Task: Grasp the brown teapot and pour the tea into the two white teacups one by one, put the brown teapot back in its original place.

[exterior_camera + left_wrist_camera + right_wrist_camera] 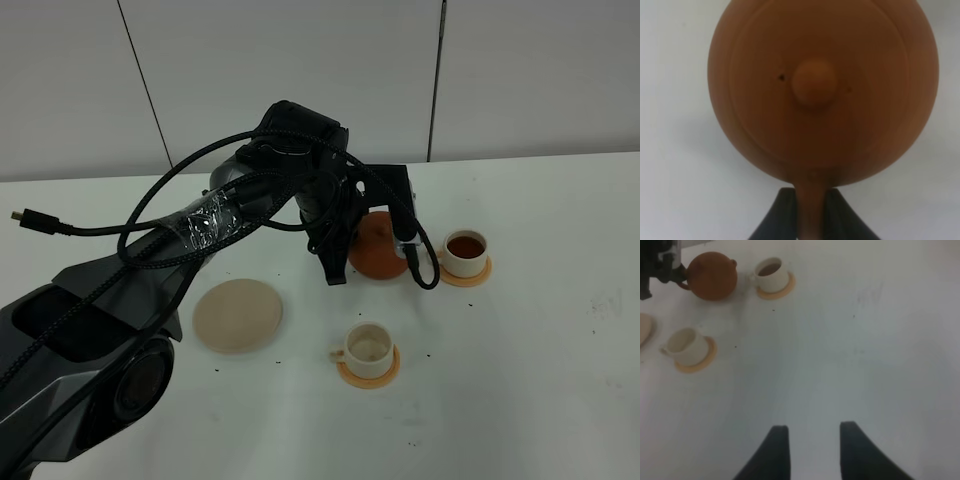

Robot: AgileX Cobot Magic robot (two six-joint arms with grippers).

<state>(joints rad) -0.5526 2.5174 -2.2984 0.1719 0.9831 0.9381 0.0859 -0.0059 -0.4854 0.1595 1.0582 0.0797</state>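
The brown teapot (382,246) is upright, just left of the far white teacup (466,252), which holds dark tea. My left gripper (338,252) is shut on the teapot's loop handle. In the left wrist view the handle (812,205) sits pinched between the two dark fingers, with the lid knob (813,82) beyond. The near white teacup (368,344) shows a pale inside. The pale beige saucer (238,315) lies bare at the left. My right gripper (812,450) hangs open over bare table, far from the teapot (712,275) and both teacups (772,274) (687,345).
Each cup stands on a flat orange coaster (468,274) (370,372). The left arm and its black cables (200,225) reach over the table's left half. A white wall rises behind the table.
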